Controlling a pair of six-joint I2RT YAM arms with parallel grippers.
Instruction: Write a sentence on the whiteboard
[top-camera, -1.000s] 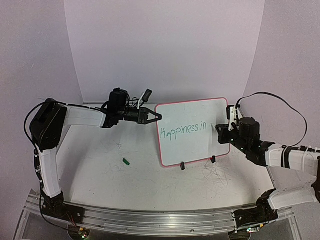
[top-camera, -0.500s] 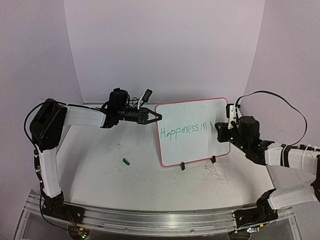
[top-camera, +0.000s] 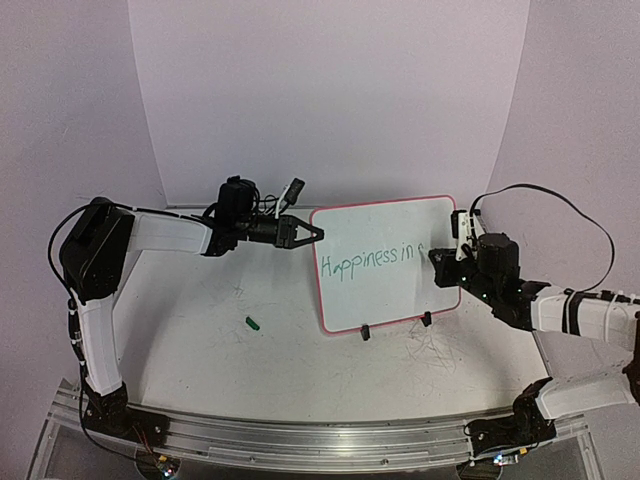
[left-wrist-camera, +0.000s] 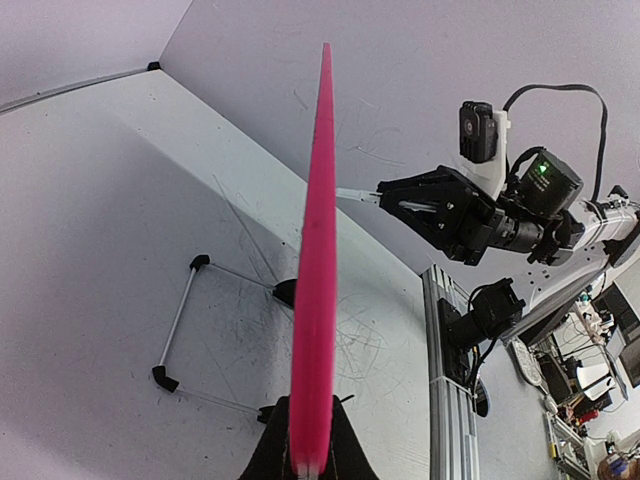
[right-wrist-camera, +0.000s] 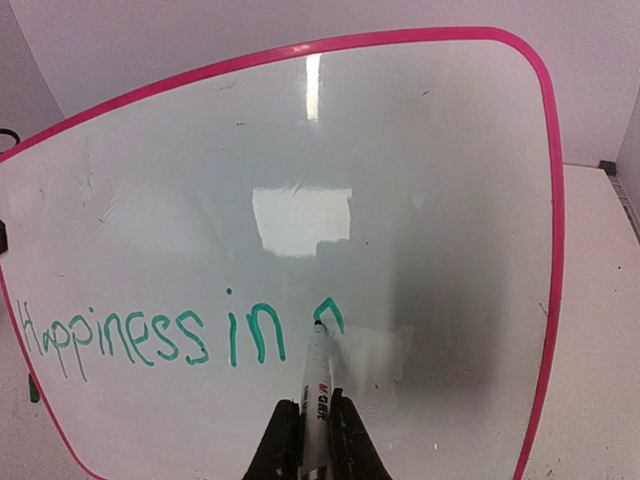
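The white scuffed tabletop (top-camera: 300, 370) carries the whiteboard (top-camera: 385, 300), which stands upright a little right of centre, turned so its glossy face looks toward the right arm and its pink rim runs all round. The left gripper (top-camera: 316, 233) reaches in from the left and is pinched onto the board's upper left edge; from the left wrist view its fingers (left-wrist-camera: 335, 455) are pressed together on the thin rim, with the board seen edge-on. The right gripper (top-camera: 437, 257) is up against the board's right side, clamped round a white marker (right-wrist-camera: 318, 385) whose tip touches the board face. Grey scribbles (top-camera: 432, 350) mark the tabletop in front of the board's right corner. The sentence (right-wrist-camera: 150, 335) runs in thin green handwriting across the middle of the board and reads "Happiness in", and just to its right sits a small arched green stroke (right-wrist-camera: 328, 310) with the marker tip at its left foot. Two black clip feet (top-camera: 365, 333) hold the bottom edge. A small green piece (top-camera: 253, 322) lies on the tabletop, well left of the board.
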